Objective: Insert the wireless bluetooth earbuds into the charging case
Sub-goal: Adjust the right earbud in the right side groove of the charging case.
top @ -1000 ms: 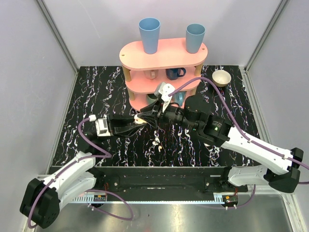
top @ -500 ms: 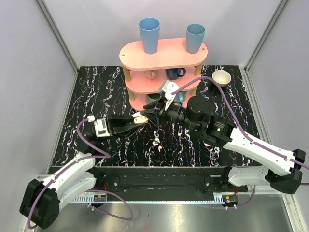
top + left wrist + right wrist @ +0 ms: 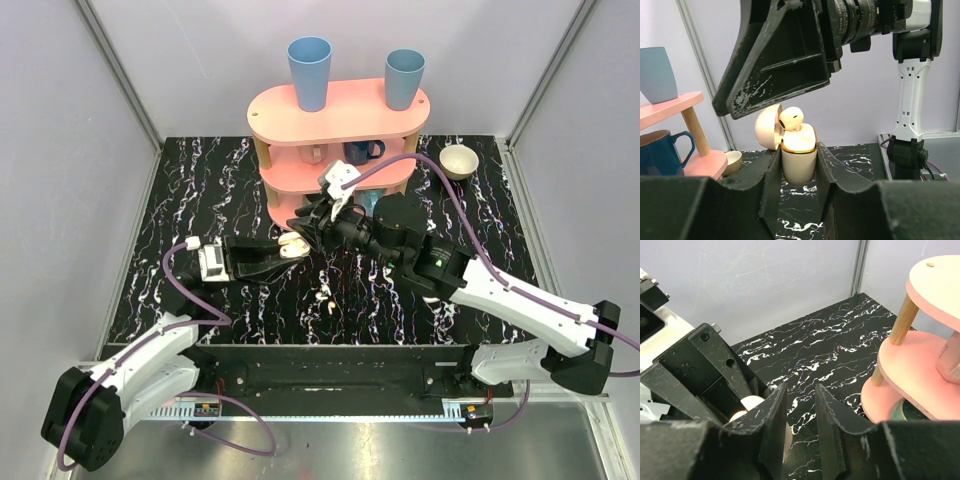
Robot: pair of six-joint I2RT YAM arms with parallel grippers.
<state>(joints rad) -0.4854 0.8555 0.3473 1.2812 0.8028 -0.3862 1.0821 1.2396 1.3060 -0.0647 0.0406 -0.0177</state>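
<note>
My left gripper [image 3: 283, 251] is shut on the cream charging case [image 3: 799, 161] and holds it upright above the table, lid [image 3: 767, 127] swung open to the left. One white earbud [image 3: 791, 118] sits in the case mouth and sticks up out of it, tilted. My right gripper [image 3: 308, 217] hovers just above and behind the case; its fingers [image 3: 780, 65] are apart with nothing between them. In the right wrist view the right gripper [image 3: 801, 410] shows only table in its gap, and the case lid [image 3: 751, 401] peeks out to its left. A second small cream earbud [image 3: 322, 297] lies on the table near the front.
A pink three-tier rack [image 3: 340, 115] stands at the back centre with two blue cups on top and mugs on its shelves, close behind my right gripper. A cream bowl [image 3: 459, 160] sits at the back right. A dark blue mug [image 3: 657, 150] is on the rack's shelf.
My right gripper has drawn up and back from the case toward the rack. The left gripper and the case have stayed in place.
</note>
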